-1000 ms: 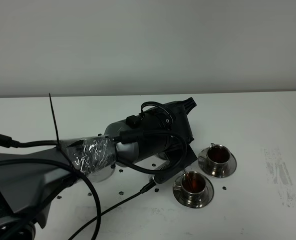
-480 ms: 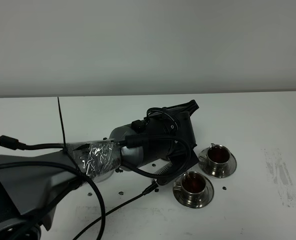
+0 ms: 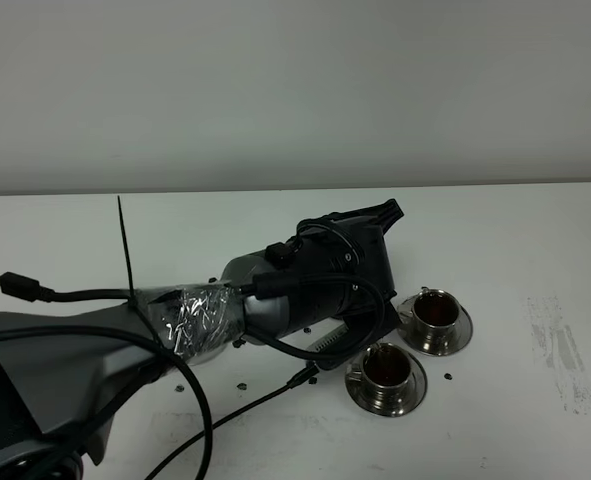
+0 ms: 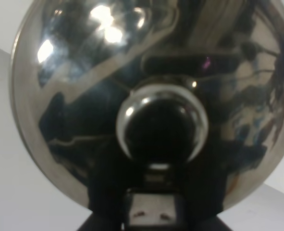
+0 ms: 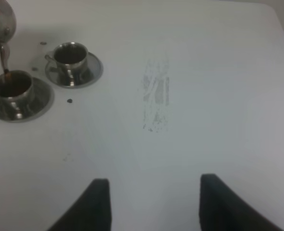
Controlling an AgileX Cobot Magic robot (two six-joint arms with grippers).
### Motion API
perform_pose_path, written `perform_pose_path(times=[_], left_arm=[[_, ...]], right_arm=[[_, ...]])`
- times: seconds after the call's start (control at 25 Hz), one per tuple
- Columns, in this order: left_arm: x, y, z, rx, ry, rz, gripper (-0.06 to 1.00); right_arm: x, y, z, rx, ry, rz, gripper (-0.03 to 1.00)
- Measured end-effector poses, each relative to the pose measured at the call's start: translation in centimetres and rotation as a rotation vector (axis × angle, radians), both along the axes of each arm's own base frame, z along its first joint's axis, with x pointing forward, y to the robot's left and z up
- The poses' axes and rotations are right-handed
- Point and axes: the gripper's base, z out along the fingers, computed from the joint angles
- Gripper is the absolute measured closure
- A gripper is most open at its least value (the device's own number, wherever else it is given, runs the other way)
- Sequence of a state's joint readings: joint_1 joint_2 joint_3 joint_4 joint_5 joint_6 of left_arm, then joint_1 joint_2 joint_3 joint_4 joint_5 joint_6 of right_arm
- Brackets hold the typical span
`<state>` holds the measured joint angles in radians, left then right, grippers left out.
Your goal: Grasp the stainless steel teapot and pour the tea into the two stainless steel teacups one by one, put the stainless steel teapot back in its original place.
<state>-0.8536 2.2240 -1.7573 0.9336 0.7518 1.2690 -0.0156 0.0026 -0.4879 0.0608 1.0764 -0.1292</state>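
**Grey shell, black wrist, loose wiring**

My left arm has a broad dark grey lower link, then a smooth silver-grey forearm tube. Crinkled shiny tape wraps the near end of that tube. A thin black zip tie sticks out beside the tape. My wrist housing is matt black and blocky. Black cables trail along and loop around me, and one ends in a small plug. My right jaws show as two dark, blurred fingers.
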Motion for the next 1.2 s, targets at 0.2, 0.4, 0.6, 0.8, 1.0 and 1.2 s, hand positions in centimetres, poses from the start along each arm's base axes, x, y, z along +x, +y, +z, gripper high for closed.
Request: perform_pose_path(times=[0.2,0.4,0.6,0.8,1.0,1.2], left_arm=[[0.0,0.0,0.0,0.002,-0.003,-0.004,0.69],[0.0,-0.1,0.0,0.003,-0.005,-0.005,0.69],[0.0,-0.1,0.0,0.001,-0.003,-0.004,0.69],[-0.2,0.0,-0.2,-0.032,0.033,0.016,0.69],[0.3,0.8,0.1,-0.053,0.051,0.054,0.69],[1.0,1.9,0.4,-0.069,0.067,0.104,0.69]], right_arm=[[0.0,0.0,0.0,0.000,0.000,0.000,0.53],[0.0,0.0,0.0,0.000,0.000,0.000,0.53],[0.0,0.0,0.0,0.000,0.000,0.000,0.53],[0.0,0.0,0.0,0.000,0.000,0.000,0.53],[0.0,0.0,0.0,0.000,0.000,0.000,0.53],[0.0,0.0,0.0,0.000,0.001,0.000,0.53]])
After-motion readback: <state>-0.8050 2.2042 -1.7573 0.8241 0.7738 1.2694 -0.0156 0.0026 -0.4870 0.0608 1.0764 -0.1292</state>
